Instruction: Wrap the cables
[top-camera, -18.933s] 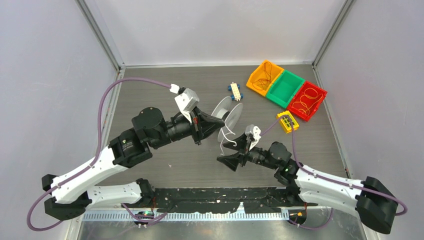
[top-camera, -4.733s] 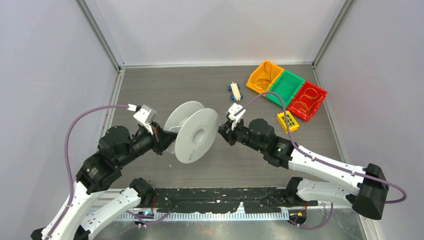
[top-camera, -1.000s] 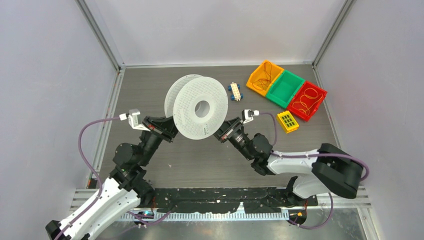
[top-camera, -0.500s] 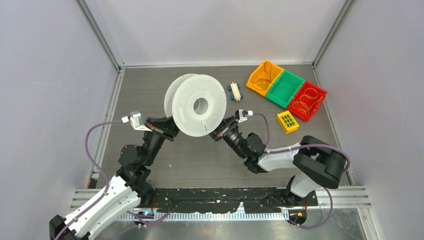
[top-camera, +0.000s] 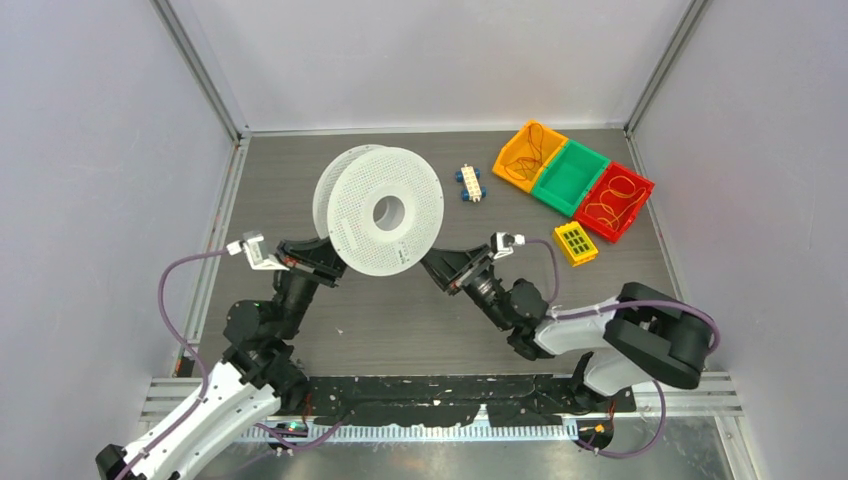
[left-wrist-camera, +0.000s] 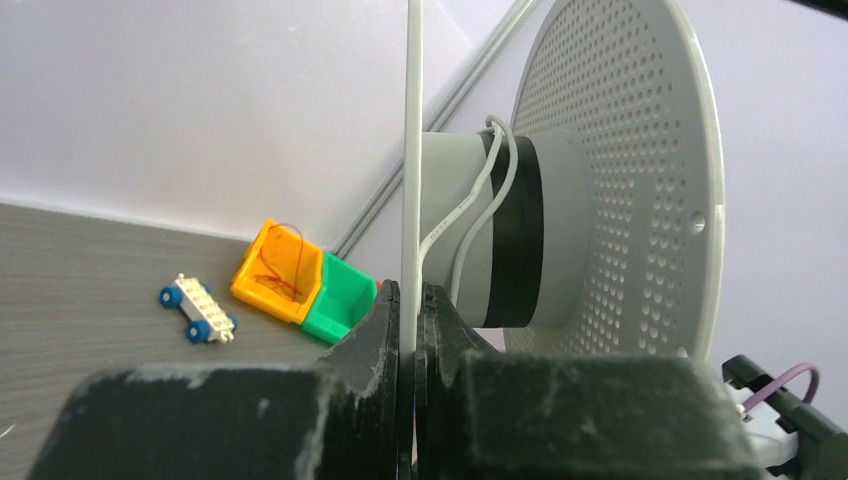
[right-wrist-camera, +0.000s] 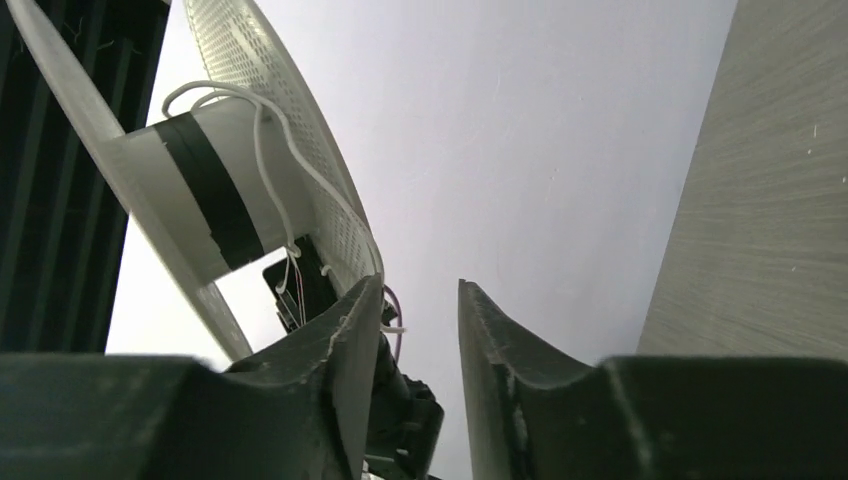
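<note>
The cables (left-wrist-camera: 462, 205) are thin white cord. They sit in a few loose loops around the grey middle of the big white spool (top-camera: 385, 215), which is held up off the table (top-camera: 280, 170). The left claw (left-wrist-camera: 410, 300) is pinched tight on the rim of one round side. The right claw (right-wrist-camera: 415, 300) has its fingers apart, just beside the other round side, holding nothing.

I think the winding step is under way and not done, as the loops look slack. Next, the right claw may need to catch the loose cord and pull it snug. The top camera shows both arms but not the cord. Only the wrist cameras show it.
</note>
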